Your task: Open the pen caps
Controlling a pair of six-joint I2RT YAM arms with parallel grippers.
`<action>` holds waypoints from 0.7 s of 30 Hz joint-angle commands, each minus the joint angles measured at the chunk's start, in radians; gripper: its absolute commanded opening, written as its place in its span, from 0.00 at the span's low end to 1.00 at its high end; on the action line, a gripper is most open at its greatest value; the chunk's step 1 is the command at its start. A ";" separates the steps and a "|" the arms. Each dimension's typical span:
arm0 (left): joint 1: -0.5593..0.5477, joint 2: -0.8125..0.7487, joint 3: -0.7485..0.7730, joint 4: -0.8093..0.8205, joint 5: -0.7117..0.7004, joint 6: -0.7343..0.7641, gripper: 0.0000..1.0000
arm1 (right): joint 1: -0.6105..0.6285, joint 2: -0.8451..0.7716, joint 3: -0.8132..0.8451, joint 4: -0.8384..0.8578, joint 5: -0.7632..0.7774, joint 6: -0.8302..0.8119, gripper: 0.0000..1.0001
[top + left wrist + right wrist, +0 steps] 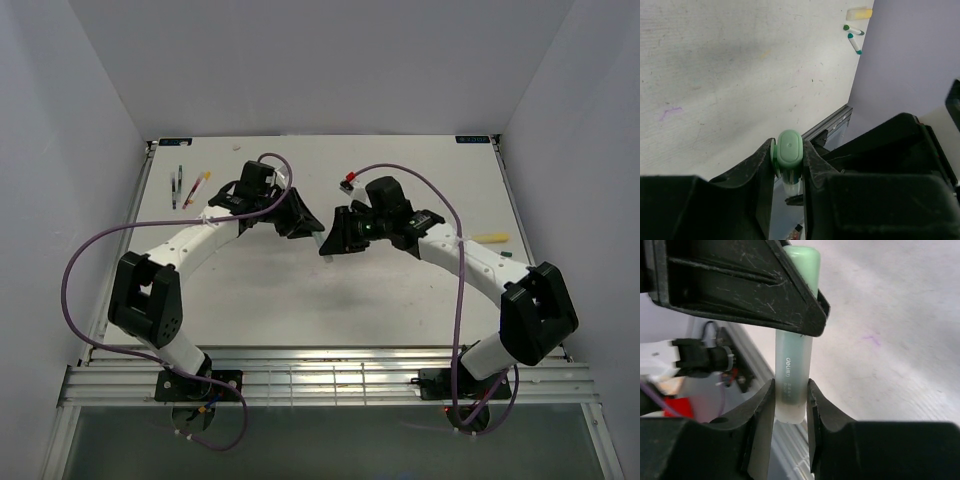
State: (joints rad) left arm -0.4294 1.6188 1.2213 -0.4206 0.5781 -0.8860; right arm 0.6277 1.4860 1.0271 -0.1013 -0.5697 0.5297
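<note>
At the far left of your table (pixel 400 300), near the back edge, two dark thin pens (pixel 177 186) lie side by side. A red-and-yellow pen (pixel 197 188) lies just to their right, angled away from them. All three are well apart from your right arm.

Your left arm reaches in from the left towards the middle of the table. Your left gripper (pixel 788 148) is closed on the pale-green cap (pixel 807 265). In the left wrist view the cap's rounded end sits pinched between the two black fingers, facing the camera.

Both arms meet over the middle of the table, holding the marker in the air between them. Below the cap, the translucent marker barrel (pixel 790 365) runs straight down with small white lettering on it. The join between cap and barrel is hidden behind the left finger, so you cannot tell whether the cap has come loose.

Your right gripper (pixel 790 395) is clamped around the lower end of that barrel, one finger on each side and both touching it.

Further right, a yellow marker piece (pixel 490 238) lies on the table just beside your right forearm. In the left wrist view, two short teal-tipped pieces (pixel 854 31) lie near it.
</note>
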 commanded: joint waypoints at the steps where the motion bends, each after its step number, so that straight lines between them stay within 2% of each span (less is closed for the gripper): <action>1: 0.046 -0.060 0.052 0.031 -0.188 -0.077 0.00 | 0.107 0.023 0.190 -0.475 0.277 -0.203 0.08; 2: 0.046 -0.057 0.056 -0.021 -0.207 -0.094 0.00 | 0.116 0.033 0.209 -0.530 0.439 -0.229 0.08; 5: 0.046 -0.051 0.073 -0.052 -0.230 -0.108 0.00 | 0.124 0.022 0.215 -0.578 0.517 -0.275 0.08; 7: 0.049 -0.036 0.081 -0.063 -0.227 -0.099 0.00 | 0.124 0.011 0.214 -0.563 0.464 -0.284 0.08; 8: 0.050 -0.036 0.072 -0.041 -0.221 -0.084 0.00 | 0.124 0.004 0.185 -0.525 0.304 -0.309 0.08; 10: 0.050 -0.049 0.047 0.020 -0.181 -0.076 0.00 | 0.122 -0.038 0.136 -0.387 0.153 -0.289 0.08; 11: 0.050 -0.056 0.040 0.051 -0.176 -0.073 0.00 | 0.122 -0.044 0.110 -0.368 0.137 -0.242 0.08; 21: 0.017 0.099 0.098 -0.083 -0.107 0.044 0.00 | 0.035 0.016 0.074 -0.456 0.263 -0.252 0.08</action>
State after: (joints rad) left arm -0.3885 1.6848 1.2919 -0.4530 0.4358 -0.8963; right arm 0.6781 1.4834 1.1007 -0.5472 -0.3279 0.2939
